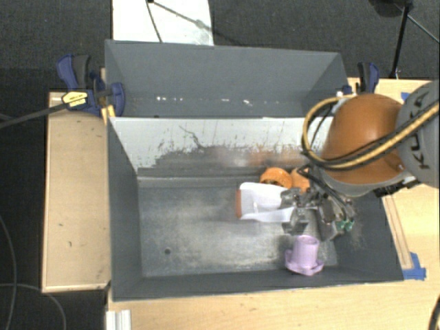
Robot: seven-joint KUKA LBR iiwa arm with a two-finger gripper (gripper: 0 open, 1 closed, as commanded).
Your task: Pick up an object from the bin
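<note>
My gripper [307, 227] is low in the bin's right half, its fingers pointing down just above a small lilac cup-shaped thing [304, 255] that lies near the front wall. Whether the fingers touch it I cannot tell. Directly left of the gripper lies a white flat piece with an orange end [256, 201]. Behind it, against the back wall, sits an orange ring-shaped thing [278, 177], partly covered by the arm.
The arm with its orange dome and cables reaches in from the right and hides the bin's right rear corner. The left half of the bin floor is bare grey metal.
</note>
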